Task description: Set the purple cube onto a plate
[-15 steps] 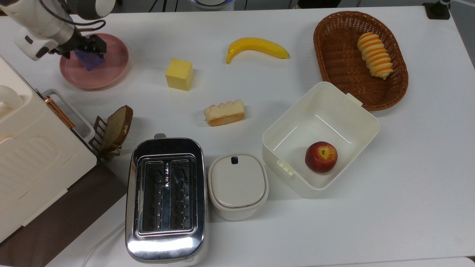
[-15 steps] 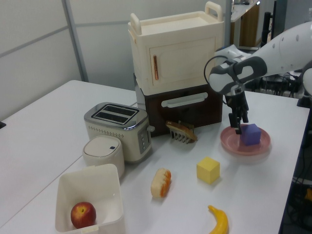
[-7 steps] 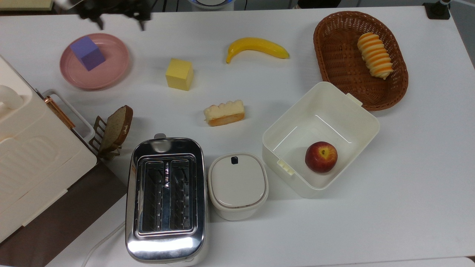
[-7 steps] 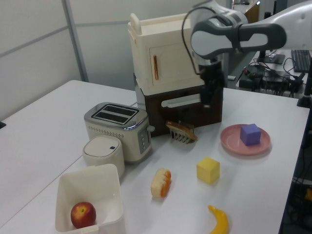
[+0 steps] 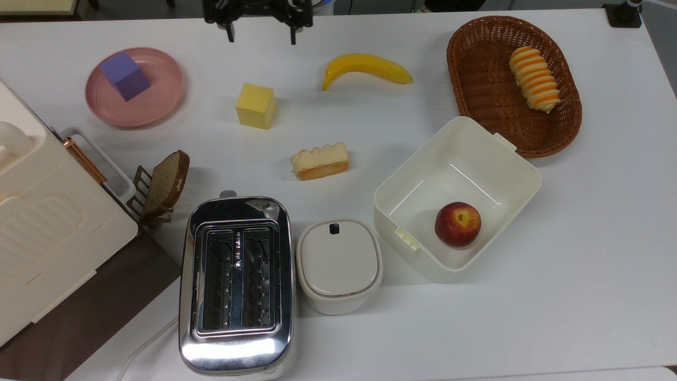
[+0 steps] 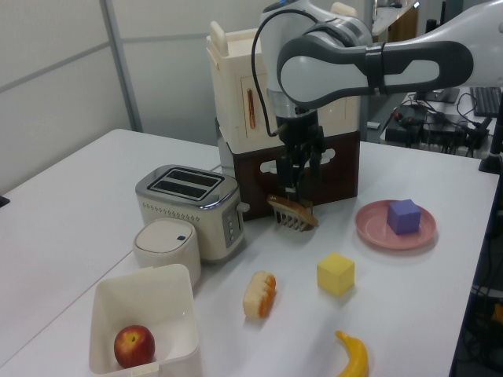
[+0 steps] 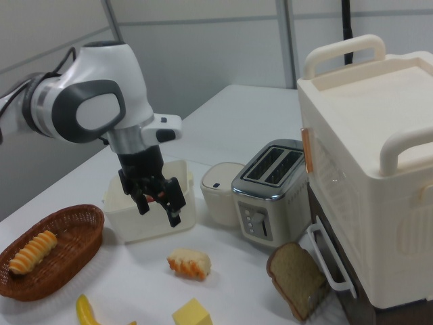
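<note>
Your pincer (image 7: pixel 157 204) hung high above the tabletop (image 5: pixel 338 328), fingers spread, pointing down (nothing held). The purple cube (image 5: pixel 125 75) sat on the plate (image 5: pixel 158 103), well apart from it.

The purple cube (image 5: pixel 125 75) sits on the plate (image 5: pixel 161 100) (top view); the yellow cube (image 5: pixel 256 106) lies at its three o'clock.
</note>
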